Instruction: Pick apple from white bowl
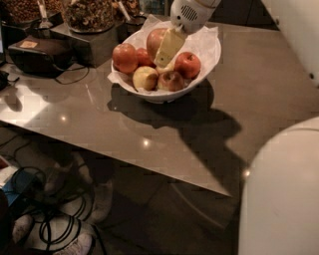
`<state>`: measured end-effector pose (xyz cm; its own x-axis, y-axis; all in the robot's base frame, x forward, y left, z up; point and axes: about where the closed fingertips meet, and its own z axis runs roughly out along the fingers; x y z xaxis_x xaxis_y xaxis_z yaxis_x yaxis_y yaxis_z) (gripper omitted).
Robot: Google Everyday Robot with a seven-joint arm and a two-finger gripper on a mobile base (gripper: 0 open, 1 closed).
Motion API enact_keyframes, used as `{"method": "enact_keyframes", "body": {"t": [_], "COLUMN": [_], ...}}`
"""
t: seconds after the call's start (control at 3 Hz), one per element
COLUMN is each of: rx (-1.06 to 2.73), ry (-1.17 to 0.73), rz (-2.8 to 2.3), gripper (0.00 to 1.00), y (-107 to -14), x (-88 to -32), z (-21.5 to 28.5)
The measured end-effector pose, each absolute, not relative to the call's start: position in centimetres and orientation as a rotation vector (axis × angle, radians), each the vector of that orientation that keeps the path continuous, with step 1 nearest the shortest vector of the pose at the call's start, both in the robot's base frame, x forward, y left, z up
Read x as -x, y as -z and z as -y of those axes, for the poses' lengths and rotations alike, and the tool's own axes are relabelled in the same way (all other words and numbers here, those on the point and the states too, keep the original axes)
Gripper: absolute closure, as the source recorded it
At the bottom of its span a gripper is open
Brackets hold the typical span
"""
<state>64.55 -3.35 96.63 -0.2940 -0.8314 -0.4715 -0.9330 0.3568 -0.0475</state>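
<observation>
The white bowl (149, 94) stands on the grey table near its back edge, lined with crumpled white paper and holding several apples. The apple (154, 39), large and yellow-green with an orange-red blush, is rising off the other apples at the bowl's back. My gripper (169, 47) reaches down into the bowl from above and holds the apple, partly covering it. A red apple (125, 57) lies at the left, another red one (188, 63) at the right, and a pale yellow one (145, 77) at the front.
A black device (37, 52) with a cable sits at the left of the table. Containers of dry food (89, 15) stand behind it. My white body (284, 199) fills the lower right. Cables (50, 224) lie on the floor beyond the table's front edge.
</observation>
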Motion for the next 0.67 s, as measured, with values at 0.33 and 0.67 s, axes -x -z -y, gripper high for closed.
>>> {"method": "enact_keyframes", "body": {"t": [0.33,0.67], "rx": [1.57,1.623], "ry": [-0.297,-0.274], "rz": [-2.147,-2.08], "gripper": [1.0,1.0], "y": [-98.9,-100.8], "x": [-61.9,-59.3], "z": [2.8,1.8]}}
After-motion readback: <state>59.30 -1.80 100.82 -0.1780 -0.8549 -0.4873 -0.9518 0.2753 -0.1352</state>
